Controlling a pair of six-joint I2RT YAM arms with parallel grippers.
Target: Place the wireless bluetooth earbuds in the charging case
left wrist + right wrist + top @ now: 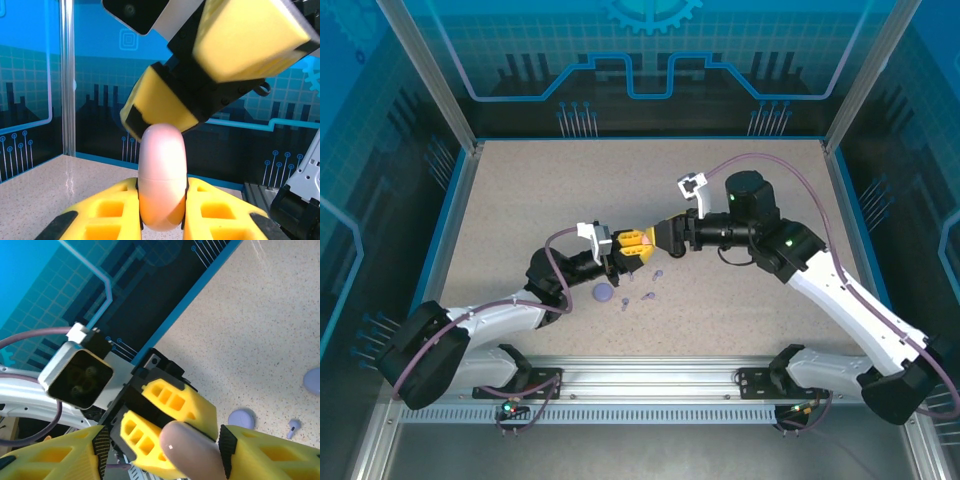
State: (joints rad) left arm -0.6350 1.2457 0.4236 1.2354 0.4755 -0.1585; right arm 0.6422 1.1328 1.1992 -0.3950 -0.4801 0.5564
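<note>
Item: pink charging case (161, 175), pinched in my left jaws; my right jaws half-wide astride top. Risk: off-centre closing twists case loose.

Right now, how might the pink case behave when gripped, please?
Pink case: glossy and rounded, so probably slippery in the left gripper. Its seam suggests it may pop open. Set down, it would likely roll.

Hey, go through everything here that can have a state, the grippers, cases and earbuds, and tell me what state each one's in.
Left gripper: shut on the pink case, holding it off the table.
Right gripper: open, fingers straddling the case's free end.
Pink case: looks closed, seam together.
Lavender case: lying on the table, ungripped; open or closed unclear.
Lavender earbuds: loose on the table, in no case.
</note>
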